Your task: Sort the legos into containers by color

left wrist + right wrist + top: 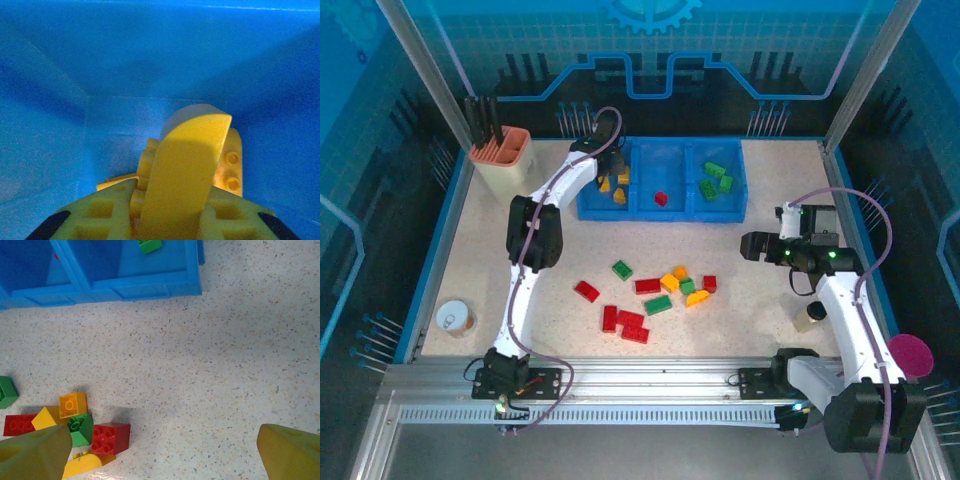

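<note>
12 or so loose legos [647, 286] lie unsorted at mid-frame of the top view: about 6 red, 3 green and 3 yellow-orange, bunched close, some touching. The right gripper [752, 246] hangs right of centre over bare table [760, 300], well apart from the pile. In the right wrist view its fingers [35, 455] are spread wide with nothing between them, so it is released.

Further up, the blue tray [662, 213] sits at upper centre with 3 containers.
- The left compartment [595, 207] has about 3 yellow bricks [620, 197].
- The middle compartment [655, 165] has 1 red brick [660, 198].
- The right compartment [720, 205] has 3 green bricks [706, 187].

The left gripper [611, 163] is down in the left compartment. The left wrist view shows it clenched on a yellow brick [187, 165], just above the other yellow ones.

Judgement: a bit over 1/3 done, with colours correct so far. The yellow drop is in hand. Reds are most of what is left.
</note>
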